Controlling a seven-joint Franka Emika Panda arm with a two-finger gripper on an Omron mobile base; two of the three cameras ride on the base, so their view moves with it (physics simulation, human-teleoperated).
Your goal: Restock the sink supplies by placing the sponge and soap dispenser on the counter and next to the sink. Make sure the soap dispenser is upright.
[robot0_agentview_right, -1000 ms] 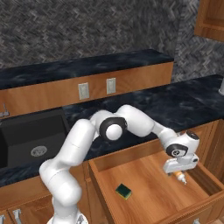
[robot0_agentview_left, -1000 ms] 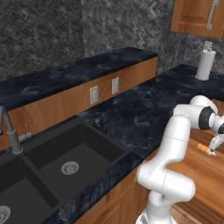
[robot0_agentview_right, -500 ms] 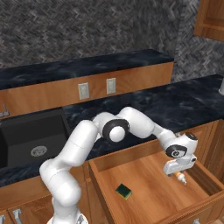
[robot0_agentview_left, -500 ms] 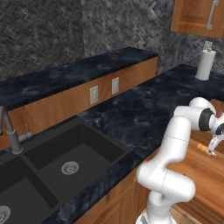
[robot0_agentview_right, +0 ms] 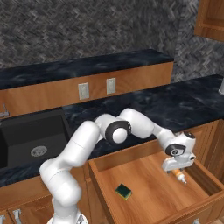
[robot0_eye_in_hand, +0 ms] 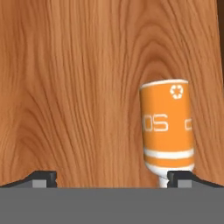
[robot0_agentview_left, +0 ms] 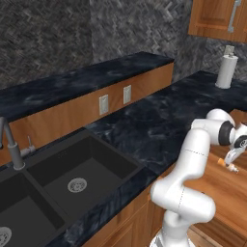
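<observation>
The soap dispenser (robot0_eye_in_hand: 167, 127) is an orange bottle lying on its side on the wooden floor of an open drawer (robot0_agentview_right: 148, 192), pump end toward the hand. It also appears under the hand as the soap dispenser (robot0_agentview_right: 178, 175) and at the right edge as the soap dispenser (robot0_agentview_left: 228, 166). My gripper (robot0_eye_in_hand: 112, 178) hovers just above it, open, with the bottle near the right fingertip (robot0_eye_in_hand: 181, 176) and nothing clamped. From the side, the gripper (robot0_agentview_right: 175, 168) hangs inside the drawer. The yellow and green sponge (robot0_agentview_right: 124, 190) lies on the drawer floor to the left. The black counter (robot0_agentview_right: 175, 100) and sink (robot0_agentview_left: 77, 169) are behind.
A dark faucet (robot0_agentview_left: 9, 144) stands at the sink's far left. A white paper towel roll (robot0_agentview_left: 226, 71) stands on the counter's back right, under a wooden wall cabinet (robot0_agentview_left: 217, 19). The drawer's wooden walls (robot0_agentview_right: 205, 175) close in beside the gripper.
The hand has shifted only slightly over the soap dispenser. The jaws stay wide open, and the bottle and sponge have not moved.
</observation>
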